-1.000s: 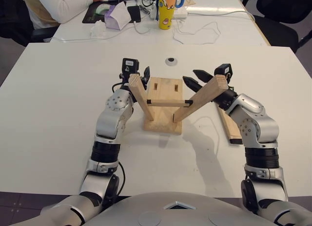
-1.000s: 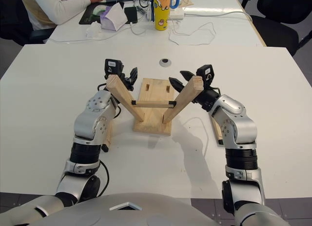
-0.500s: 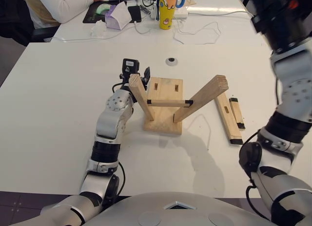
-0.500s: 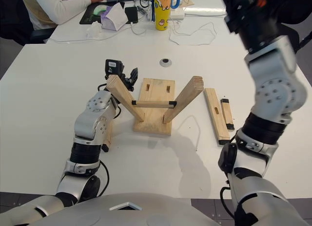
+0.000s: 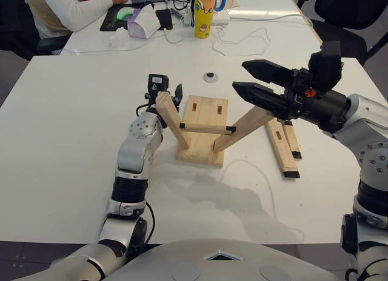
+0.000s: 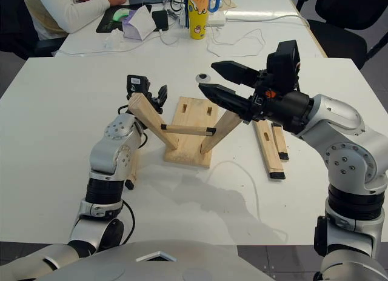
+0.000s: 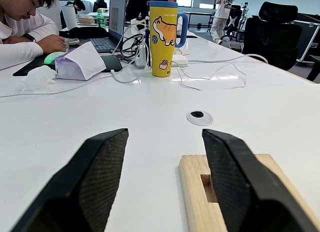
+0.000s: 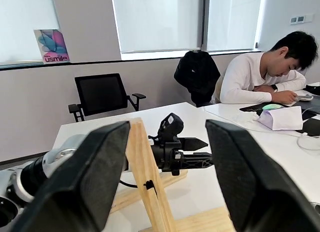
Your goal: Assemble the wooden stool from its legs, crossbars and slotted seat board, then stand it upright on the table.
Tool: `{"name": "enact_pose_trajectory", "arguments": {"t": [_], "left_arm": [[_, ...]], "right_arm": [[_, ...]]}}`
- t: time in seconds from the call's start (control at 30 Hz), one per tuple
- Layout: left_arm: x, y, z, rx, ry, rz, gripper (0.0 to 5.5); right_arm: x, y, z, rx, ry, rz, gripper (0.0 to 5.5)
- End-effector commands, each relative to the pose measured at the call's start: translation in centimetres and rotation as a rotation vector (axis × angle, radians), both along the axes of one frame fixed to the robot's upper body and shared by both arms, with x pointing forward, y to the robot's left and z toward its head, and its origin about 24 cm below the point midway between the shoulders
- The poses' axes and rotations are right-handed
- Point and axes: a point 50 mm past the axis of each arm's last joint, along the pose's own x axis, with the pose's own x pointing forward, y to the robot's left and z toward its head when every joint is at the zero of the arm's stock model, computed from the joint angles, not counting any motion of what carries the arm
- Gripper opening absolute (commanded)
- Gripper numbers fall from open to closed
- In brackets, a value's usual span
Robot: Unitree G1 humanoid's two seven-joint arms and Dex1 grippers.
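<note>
The slotted seat board (image 5: 204,114) lies flat on the white table (image 5: 73,123). On it stand two wooden legs, left (image 5: 172,119) and right (image 5: 247,123), leaning apart in a V. A thin crossbar (image 5: 206,129) joins them. My left gripper (image 5: 176,92) sits by the left leg's top end, open, and the left wrist view shows nothing between its fingers (image 7: 102,167). My right gripper (image 5: 239,75) hangs open in the air above the right leg. The right wrist view looks past its fingers (image 8: 100,182) at the left leg (image 8: 147,187).
A loose slotted leg (image 5: 280,146) and a shorter bar (image 5: 293,140) lie right of the seat board. Another wooden piece (image 6: 131,165) lies under my left forearm. A cable grommet (image 5: 210,77) sits behind the board. A yellow mug (image 5: 205,14) and cables (image 5: 242,42) are on the far table.
My right arm left the top of the right leg, swung up high, and has come back down above that leg with its fingers open. The left arm and the stool parts stayed put.
</note>
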Motion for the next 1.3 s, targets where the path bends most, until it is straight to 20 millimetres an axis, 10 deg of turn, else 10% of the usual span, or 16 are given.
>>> {"name": "enact_pose_trajectory", "arguments": {"t": [0.03,0.33,0.6,1.0,1.3], "left_arm": [[-0.2,-0.1,-0.3,0.004,0.009,-0.007,2.75],[-0.2,0.1,-0.5,0.001,0.014,0.003,2.75],[-0.3,0.2,-0.4,0.001,0.013,0.004,2.75],[-0.4,0.3,-0.5,0.0,0.018,0.007,2.75],[-0.9,0.2,-0.6,0.001,0.025,-0.012,2.79]], "right_arm": [[1.5,0.3,-0.1,0.135,0.088,-0.037,2.83],[3.1,-3.3,9.8,0.655,-0.036,-0.069,2.83],[1.3,0.3,-2.6,-0.026,0.138,-0.069,2.83],[6.4,-3.0,2.7,0.467,0.019,-0.523,2.83],[5.2,-4.7,-8.4,-0.331,0.128,-0.768,1.75]]}}
